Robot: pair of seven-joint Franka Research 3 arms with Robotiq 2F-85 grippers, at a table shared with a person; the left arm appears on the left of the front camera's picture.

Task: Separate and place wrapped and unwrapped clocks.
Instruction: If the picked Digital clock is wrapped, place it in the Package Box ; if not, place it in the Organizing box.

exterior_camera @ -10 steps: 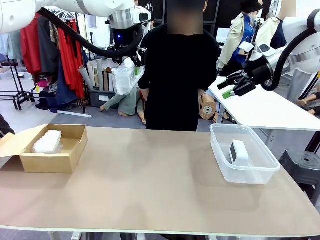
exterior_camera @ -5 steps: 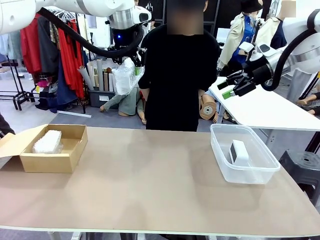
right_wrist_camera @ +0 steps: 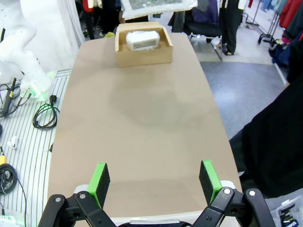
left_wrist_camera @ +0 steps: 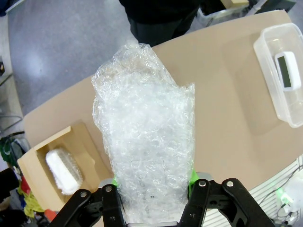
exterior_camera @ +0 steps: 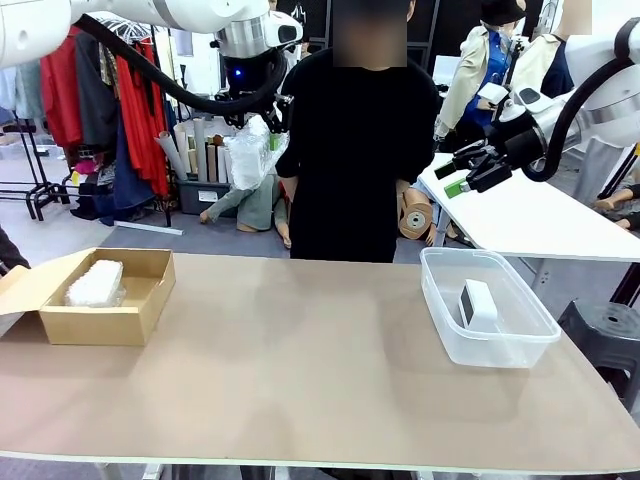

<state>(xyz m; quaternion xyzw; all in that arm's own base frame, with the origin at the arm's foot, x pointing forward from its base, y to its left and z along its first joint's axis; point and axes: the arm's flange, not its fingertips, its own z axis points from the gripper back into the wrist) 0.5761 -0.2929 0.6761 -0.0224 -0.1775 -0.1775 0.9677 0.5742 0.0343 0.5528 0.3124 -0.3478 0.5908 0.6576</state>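
Gripped high above the table's far left, a lumpy white bubble-wrap bundle (exterior_camera: pixel 249 150) is held by the left gripper (exterior_camera: pixel 262 128); the right gripper (exterior_camera: pixel 462 172) is spread wide.

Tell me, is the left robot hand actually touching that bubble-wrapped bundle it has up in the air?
Touching. In the left wrist view the left hand is shut on the bubble-wrap bundle, its green pads pressed against the bundle's sides.

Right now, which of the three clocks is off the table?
The bubble-wrapped bundle gripped in the left tool, held high. The other wrapped bundle lies in the cardboard box; the bare clock sits in the clear tub.
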